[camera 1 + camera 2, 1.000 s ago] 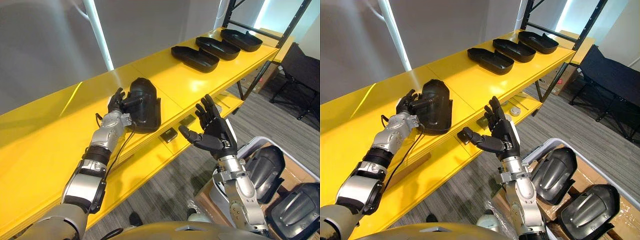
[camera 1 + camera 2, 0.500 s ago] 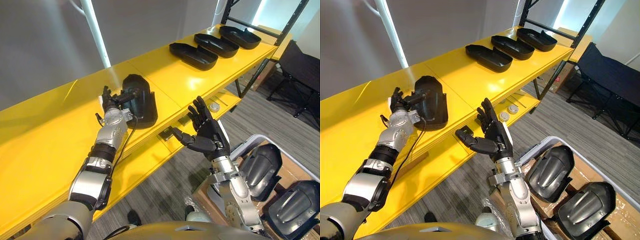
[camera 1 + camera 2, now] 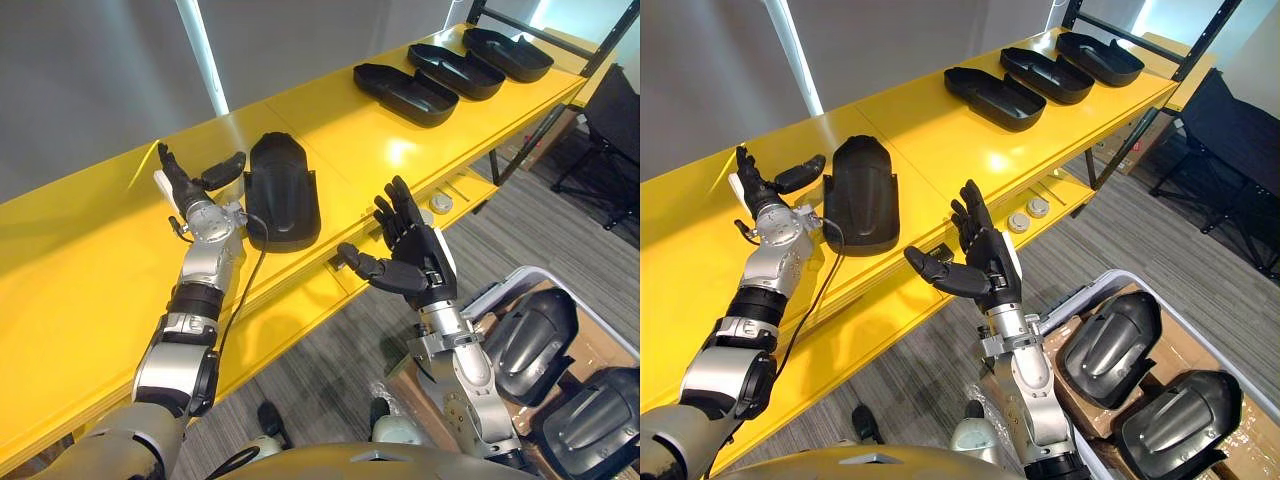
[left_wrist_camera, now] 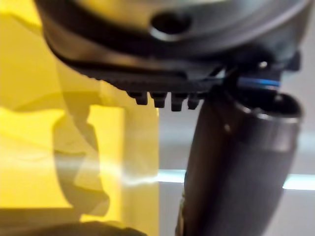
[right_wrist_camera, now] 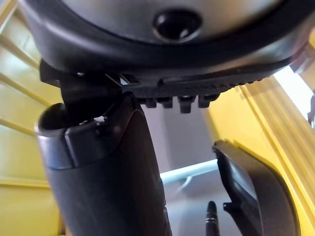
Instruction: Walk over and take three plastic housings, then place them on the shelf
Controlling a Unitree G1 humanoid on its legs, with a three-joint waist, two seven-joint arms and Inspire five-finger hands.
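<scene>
A black plastic housing lies flat on the yellow shelf, and it also shows in the right wrist view. My left hand is open just left of it, fingers spread and raised, a small gap between thumb and housing. My right hand hovers open in front of the shelf edge, palm turned toward the housing, holding nothing. Three more black housings lie in a row at the shelf's far right end.
A lower yellow shelf runs beneath, with small round parts on it. A box at lower right holds more housings. A black rack post and a dark chair stand at the right.
My left hand has let go of the housing, opened and drawn back to the left. The housing now rests flat on the shelf. The camera has shifted a little.
</scene>
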